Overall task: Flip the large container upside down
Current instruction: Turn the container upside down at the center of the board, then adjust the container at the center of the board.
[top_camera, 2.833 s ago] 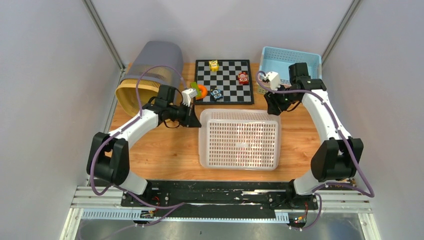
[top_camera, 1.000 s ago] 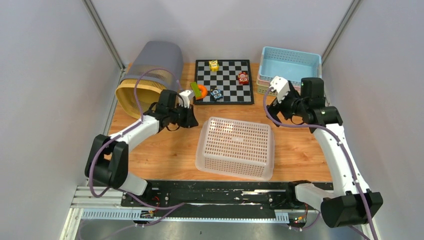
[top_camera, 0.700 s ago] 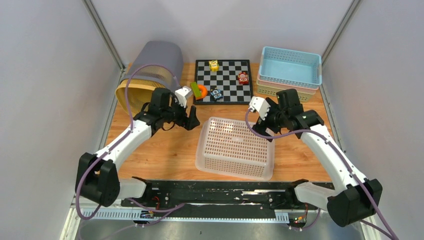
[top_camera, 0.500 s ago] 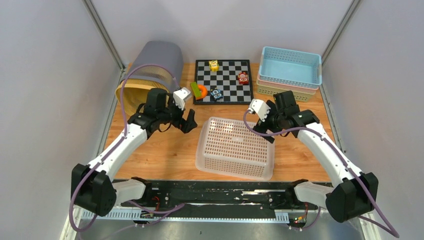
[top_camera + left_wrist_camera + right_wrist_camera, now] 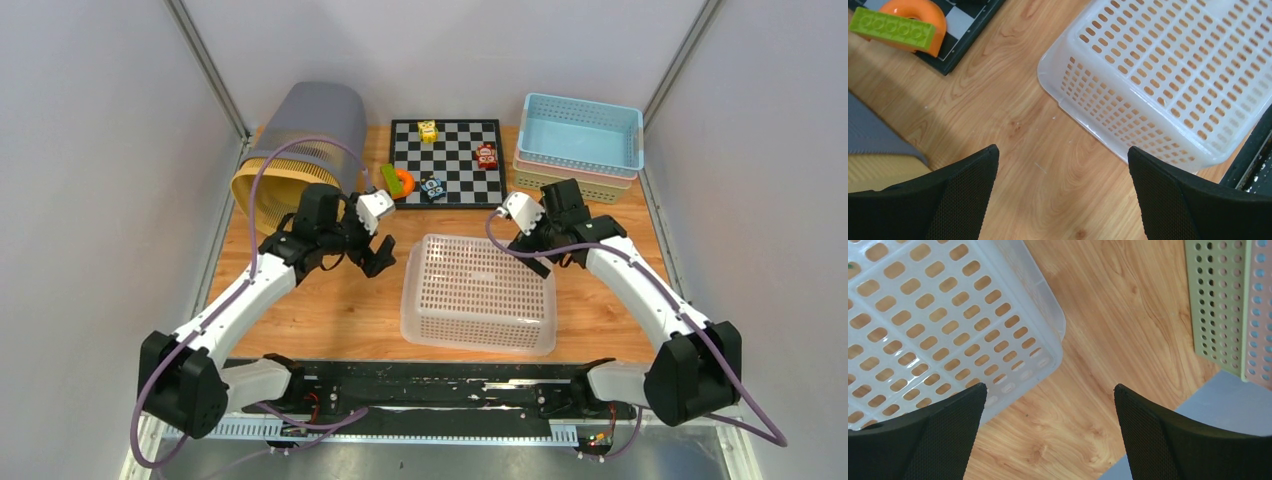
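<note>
two claws, both spread wide, neither pinching anything.

large container (image 5: 480, 292): a white perforated basket. it rests mouth-down on the tabletop (image 5: 320, 310), base facing up, near the front centre between the arms.

left claw (image 5: 378, 258): positioned just beside the container's far left corner, apart from it. the left wrist view shows bare wood between the fingers (image 5: 968, 195), with the container wall beyond them.

right claw (image 5: 530, 257): positioned at the container's far right corner. in the right wrist view that corner lies next to one finger (image 5: 933, 435), with wood in the gap. contact cannot be determined.

behind the container:
- a checkerboard (image 5: 447, 162) carrying small toys (image 5: 486, 155)
- a green brick (image 5: 390, 178) on an orange ring (image 5: 404, 183) at the board's left edge
- a grey bin (image 5: 300, 140) lying on its side, far left
- stacked baskets (image 5: 580, 135), far right
</note>
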Robot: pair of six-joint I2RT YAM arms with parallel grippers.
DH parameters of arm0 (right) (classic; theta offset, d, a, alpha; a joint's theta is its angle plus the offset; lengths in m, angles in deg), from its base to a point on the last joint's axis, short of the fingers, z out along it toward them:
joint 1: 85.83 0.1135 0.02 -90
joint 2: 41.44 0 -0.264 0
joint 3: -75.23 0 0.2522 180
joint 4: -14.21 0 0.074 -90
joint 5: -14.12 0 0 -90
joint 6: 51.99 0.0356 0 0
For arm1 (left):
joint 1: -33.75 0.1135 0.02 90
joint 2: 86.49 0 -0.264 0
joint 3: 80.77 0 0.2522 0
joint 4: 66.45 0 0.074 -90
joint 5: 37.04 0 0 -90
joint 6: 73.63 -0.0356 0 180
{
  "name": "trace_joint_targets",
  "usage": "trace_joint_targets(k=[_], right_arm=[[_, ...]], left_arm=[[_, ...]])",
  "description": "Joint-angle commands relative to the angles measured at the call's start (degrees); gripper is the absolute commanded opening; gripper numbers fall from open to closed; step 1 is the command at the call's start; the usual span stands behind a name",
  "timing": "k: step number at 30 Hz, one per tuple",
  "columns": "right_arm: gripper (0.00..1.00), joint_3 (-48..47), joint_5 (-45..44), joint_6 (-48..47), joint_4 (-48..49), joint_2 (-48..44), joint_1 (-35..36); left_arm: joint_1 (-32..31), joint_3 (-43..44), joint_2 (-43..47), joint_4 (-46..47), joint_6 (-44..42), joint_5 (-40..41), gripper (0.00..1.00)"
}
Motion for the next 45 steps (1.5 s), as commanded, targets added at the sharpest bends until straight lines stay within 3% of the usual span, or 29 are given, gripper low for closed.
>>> trace_joint_targets(k=[1,9,14,18,22,26,30,34,45], right_arm=[[1.0,2.2,-9.3,-0.9,-0.9,0.5,-3.3],[1.0,2.1,-11.3,-4.2,0.9,-0.4,-9.1],[1.0,1.1,-12.5,-4.8,1.1,-4.5,-10.1],[1.0,-1.3,-1.9,-8.3,-7.5,-11.9,-10.0],[1.0,0.1,12.0,-18.8,-18.5,-20.3,-10.0],[1.0,4.0,19.9,-31.9,-30.4,-27.6,-9.8],[1.0,5.7,25.0,-35.9,-36.1,-30.0,-9.4],[1.0,8.9,25.3,-35.9,-34.5,-30.8,-8.7],[1.0,19.5,9.9,-29.0,-17.7,-33.1,-5.7]], left_arm=[[-2.8,-0.5,-3.3,3.2,-4.4,-0.4,1.0],[-9.1,2.8,-11.0,8.6,-6.2,-1.7,1.0],[-9.4,13.1,-18.0,10.7,1.0,0.7,1.0],[-9.4,21.3,-23.6,12.6,9.7,3.9,1.0],[-9.4,27.8,-29.2,12.7,15.8,8.0,1.0],[-9.4,33.1,-35.4,10.8,17.9,14.9,1.0],[-9.4,36.3,-40.5,9.7,19.1,18.4,1.0],[-10.4,37.7,-43.0,8.8,18.9,19.7,1.0],[-14.0,35.1,-44.2,4.3,10.7,21.4,1.0]])
